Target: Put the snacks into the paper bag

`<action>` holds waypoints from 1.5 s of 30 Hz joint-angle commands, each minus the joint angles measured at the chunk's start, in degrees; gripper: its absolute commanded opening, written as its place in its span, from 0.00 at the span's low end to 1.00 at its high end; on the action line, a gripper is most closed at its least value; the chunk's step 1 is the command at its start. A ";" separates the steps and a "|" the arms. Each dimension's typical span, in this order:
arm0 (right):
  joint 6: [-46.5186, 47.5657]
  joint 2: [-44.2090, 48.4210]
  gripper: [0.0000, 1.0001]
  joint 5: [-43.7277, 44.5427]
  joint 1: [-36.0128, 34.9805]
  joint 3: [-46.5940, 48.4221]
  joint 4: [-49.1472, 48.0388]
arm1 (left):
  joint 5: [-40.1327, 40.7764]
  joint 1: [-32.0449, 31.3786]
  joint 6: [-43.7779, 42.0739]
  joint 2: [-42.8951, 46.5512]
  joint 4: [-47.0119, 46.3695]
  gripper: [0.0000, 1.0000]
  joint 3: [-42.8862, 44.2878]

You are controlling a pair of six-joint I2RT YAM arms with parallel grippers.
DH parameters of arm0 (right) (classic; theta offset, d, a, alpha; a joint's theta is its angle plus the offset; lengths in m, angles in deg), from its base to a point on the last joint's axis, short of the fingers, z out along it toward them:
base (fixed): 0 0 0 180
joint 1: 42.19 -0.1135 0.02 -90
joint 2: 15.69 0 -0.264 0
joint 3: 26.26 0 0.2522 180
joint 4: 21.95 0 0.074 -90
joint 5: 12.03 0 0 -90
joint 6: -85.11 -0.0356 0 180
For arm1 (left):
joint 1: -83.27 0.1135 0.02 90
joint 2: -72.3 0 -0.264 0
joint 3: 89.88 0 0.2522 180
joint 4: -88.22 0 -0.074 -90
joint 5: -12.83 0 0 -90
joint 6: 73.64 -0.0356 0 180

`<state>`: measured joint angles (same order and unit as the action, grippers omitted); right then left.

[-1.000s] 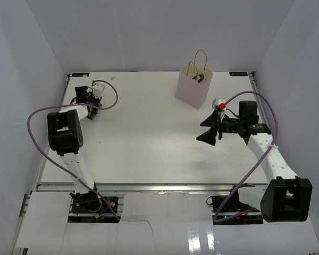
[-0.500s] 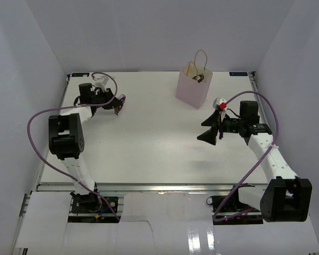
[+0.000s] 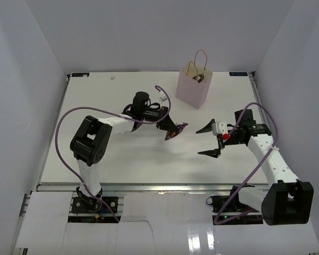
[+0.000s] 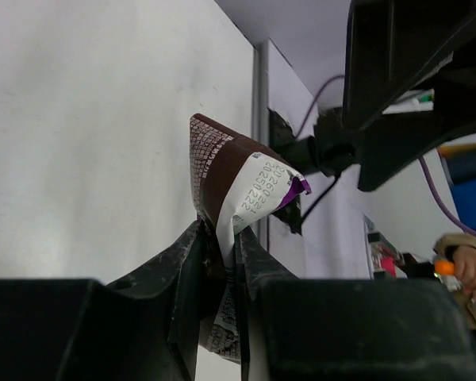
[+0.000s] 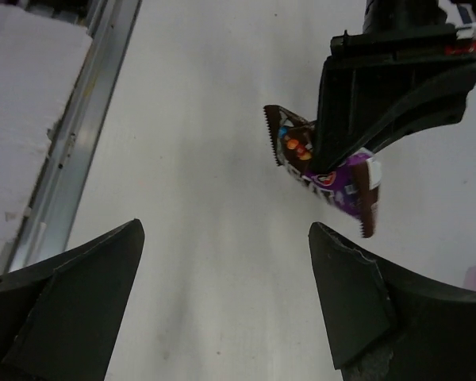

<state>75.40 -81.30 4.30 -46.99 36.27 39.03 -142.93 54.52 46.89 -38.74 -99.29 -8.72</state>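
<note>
A dark brown and purple snack packet [image 3: 176, 130] hangs above the middle of the table, pinched around its middle by my left gripper [image 3: 169, 128]. In the left wrist view the fingers [image 4: 192, 262] are shut on the packet [image 4: 239, 176], whose white printed end sticks up. My right gripper [image 3: 209, 139] is open and empty, a short way right of the packet and facing it. From the right wrist, the packet [image 5: 327, 176] hangs ahead under the left gripper [image 5: 397, 79], beyond my spread fingers [image 5: 363, 295]. The pink paper bag [image 3: 192, 87] stands upright at the back, something brown showing inside.
A metal rail [image 3: 149, 187] runs along the table's near edge, also seen as a rail [image 5: 86, 103] from the right wrist. White walls close in the left, right and back sides. A purple cable [image 3: 85, 112] loops over the left arm.
The left arm has swung from the far left corner to the table's middle, carrying the brown packet. The right gripper has shifted a little and turned toward the packet, jaws slightly wider.
</note>
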 commanded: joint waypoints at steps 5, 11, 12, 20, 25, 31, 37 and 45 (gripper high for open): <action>28.51 1.97 0.90 7.04 -5.90 4.22 9.28 | -8.60 -3.50 -2.22 5.92 -2.36 0.30 -6.22; 11.23 -0.67 0.99 13.45 -18.91 4.23 -3.23 | -9.39 -5.96 -2.93 7.59 -2.36 0.31 -7.80; 6.77 -0.40 0.99 13.90 -19.37 3.70 -5.54 | -9.48 -6.14 -2.93 7.94 -2.28 0.31 -8.42; -6.90 -0.57 0.93 19.96 -20.95 2.72 -18.13 | -10.88 -7.28 -4.16 12.78 -2.36 0.32 -12.29; -8.13 -3.04 0.80 19.70 -22.44 3.78 -17.78 | -10.80 -7.98 -4.33 14.10 -2.28 0.33 -13.52; -7.61 -3.04 0.62 18.39 -25.79 3.79 -16.64 | -10.09 -8.16 -4.33 14.37 -2.28 0.35 -13.26; -7.43 -1.72 0.38 18.47 -26.14 2.64 -17.16 | -9.92 -8.16 -3.98 12.96 -2.28 0.37 -12.11; -6.47 -1.28 0.22 20.40 -26.05 1.85 -16.46 | -9.13 -7.81 -4.59 14.89 -2.36 0.59 -11.15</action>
<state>68.21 -83.99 24.48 -72.80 38.26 22.94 -151.50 46.67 43.61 -27.53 -100.34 -21.90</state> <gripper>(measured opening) 0.281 0.567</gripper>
